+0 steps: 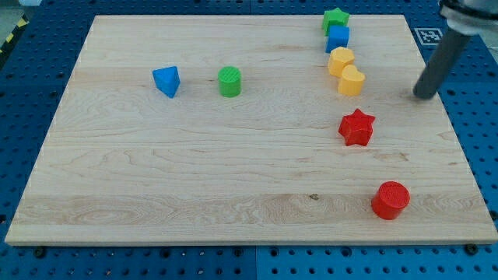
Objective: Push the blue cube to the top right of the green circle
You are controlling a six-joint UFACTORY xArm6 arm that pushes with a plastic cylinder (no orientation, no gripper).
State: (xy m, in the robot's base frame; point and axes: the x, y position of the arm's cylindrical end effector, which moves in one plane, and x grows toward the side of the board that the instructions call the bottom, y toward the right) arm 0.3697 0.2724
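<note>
The blue cube sits near the view's top right, between a green star above it and a yellow block below it. The green circle stands left of centre, well to the left of the cube. My tip rests on the board at the right side, below and right of the blue cube, with clear space between them.
A second yellow block lies under the first. A red star and a red cylinder are lower right. A blue triangular block lies left of the green circle. The wooden board ends close to my tip's right.
</note>
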